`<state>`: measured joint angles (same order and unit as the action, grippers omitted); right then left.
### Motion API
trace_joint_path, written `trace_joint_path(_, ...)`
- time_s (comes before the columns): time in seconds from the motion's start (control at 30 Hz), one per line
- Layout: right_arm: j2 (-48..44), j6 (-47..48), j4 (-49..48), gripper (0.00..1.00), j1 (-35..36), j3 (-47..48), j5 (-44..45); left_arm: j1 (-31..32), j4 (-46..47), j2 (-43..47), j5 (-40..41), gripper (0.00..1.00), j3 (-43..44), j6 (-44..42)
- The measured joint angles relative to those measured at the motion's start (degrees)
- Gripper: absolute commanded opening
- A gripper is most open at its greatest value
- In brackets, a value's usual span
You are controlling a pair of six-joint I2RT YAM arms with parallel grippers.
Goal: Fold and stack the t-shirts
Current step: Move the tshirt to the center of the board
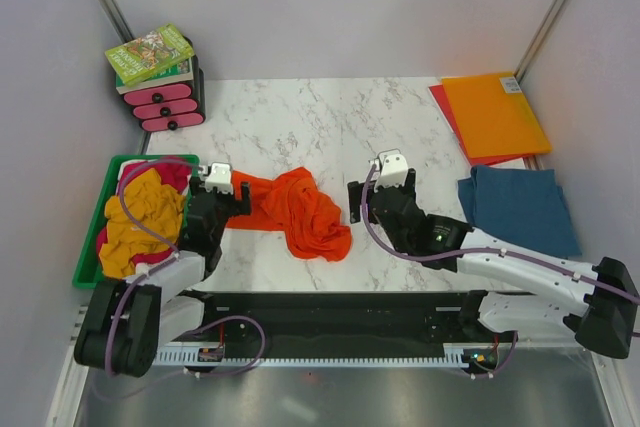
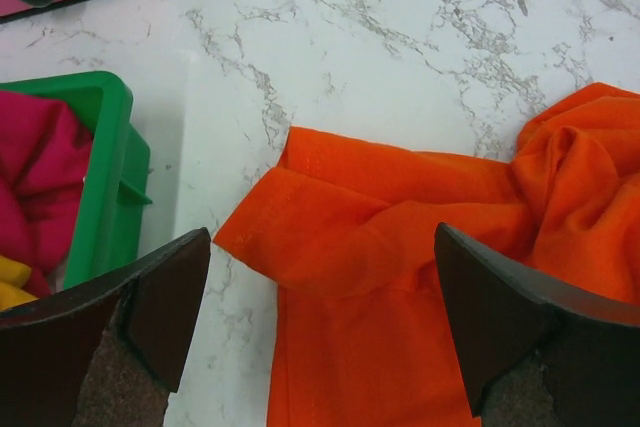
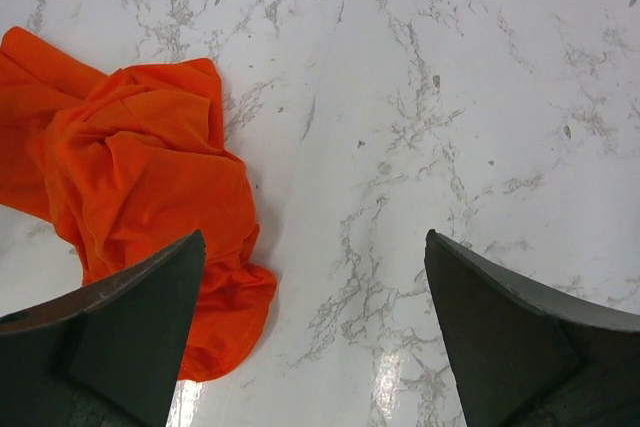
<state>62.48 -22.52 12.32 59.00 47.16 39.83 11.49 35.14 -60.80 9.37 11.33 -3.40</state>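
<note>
A bright orange t-shirt point(image 1: 300, 212) lies crumpled on the marble table, one end stretched out to the left. My left gripper point(image 1: 230, 190) hangs open over that stretched end point(image 2: 370, 237), with the cloth lying between its fingers and held by neither. My right gripper point(image 1: 385, 187) is open over bare marble point(image 3: 400, 147), just right of the orange t-shirt point(image 3: 140, 177), with nothing between its fingers. A teal-blue t-shirt point(image 1: 520, 209) lies flat at the right. Mustard-yellow point(image 1: 140, 222) and magenta point(image 2: 35, 177) t-shirts are piled in a green bin point(image 1: 92, 232).
Flat orange and red folders point(image 1: 495, 112) lie at the back right. A pink drawer unit point(image 1: 165, 102) with a book on top stands at the back left. The green bin's wall point(image 2: 110, 187) is close to my left gripper's left finger.
</note>
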Motion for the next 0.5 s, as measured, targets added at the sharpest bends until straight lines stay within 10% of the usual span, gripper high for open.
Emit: trace_joint_path(0.5, 9.2, -0.13, -5.25, 0.98, -0.35, -1.38, -0.81, -6.56, 26.69, -21.07, -11.28, 1.0, -0.92, -0.59)
